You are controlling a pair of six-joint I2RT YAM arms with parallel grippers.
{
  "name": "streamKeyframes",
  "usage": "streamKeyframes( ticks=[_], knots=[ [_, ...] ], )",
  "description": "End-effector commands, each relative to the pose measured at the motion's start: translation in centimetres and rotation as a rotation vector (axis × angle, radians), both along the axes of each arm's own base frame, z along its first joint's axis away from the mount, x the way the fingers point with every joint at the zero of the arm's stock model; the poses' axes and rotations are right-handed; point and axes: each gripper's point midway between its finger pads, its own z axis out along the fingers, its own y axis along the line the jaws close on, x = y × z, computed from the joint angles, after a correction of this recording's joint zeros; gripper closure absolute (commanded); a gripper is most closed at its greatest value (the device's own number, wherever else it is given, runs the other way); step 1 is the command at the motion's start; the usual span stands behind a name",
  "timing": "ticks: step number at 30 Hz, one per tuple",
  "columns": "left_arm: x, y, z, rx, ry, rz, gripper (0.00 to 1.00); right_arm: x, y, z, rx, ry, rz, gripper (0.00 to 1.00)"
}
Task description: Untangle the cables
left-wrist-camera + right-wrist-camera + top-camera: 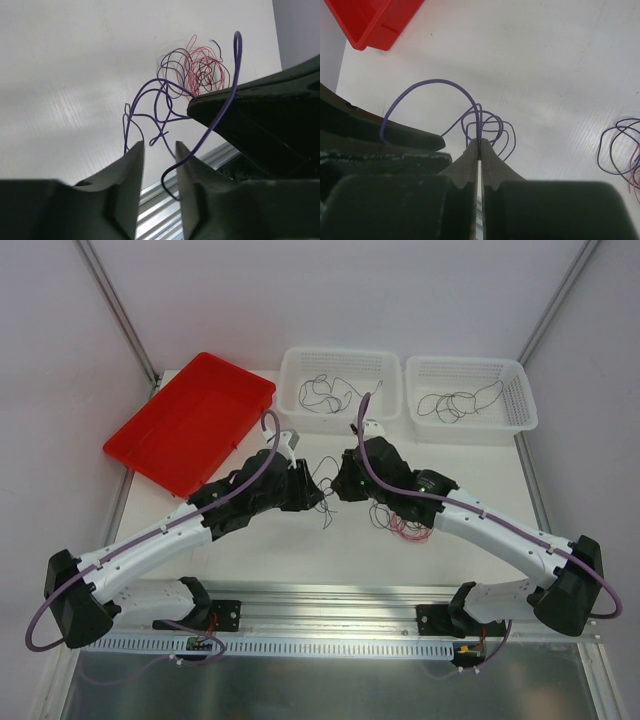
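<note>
Top view looks down from the near edge of the table [300, 550]; both close wrist views share purple cables [237, 60].

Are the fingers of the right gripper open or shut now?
Shut: in the right wrist view the right gripper has its fingers pressed together, pinching a purple cable at the tips.

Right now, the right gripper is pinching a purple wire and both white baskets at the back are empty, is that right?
Not quite. The right gripper is indeed shut on a purple wire, but the baskets are not empty. The top view shows the left basket and the right basket each holding a loose bundle of thin dark wires.
</note>
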Motion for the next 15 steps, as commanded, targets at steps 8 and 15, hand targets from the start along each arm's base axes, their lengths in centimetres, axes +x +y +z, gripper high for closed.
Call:
streamKeyframes(
  ticks=[8, 15],
  knots=[
    [1.7, 3.9, 2.4, 0.113, -0.185, 0.113, 1.0, 0.6, -5.3, 1.3, -0.129, -0.108, -0.067, 0.99],
    [2.2, 9.1, 5.1, 0.395, -0.306, 0.118, 1.0, 1.6, -11.0, 0.2, -0.247, -0.125, -0.116, 0.99]
  ],
)
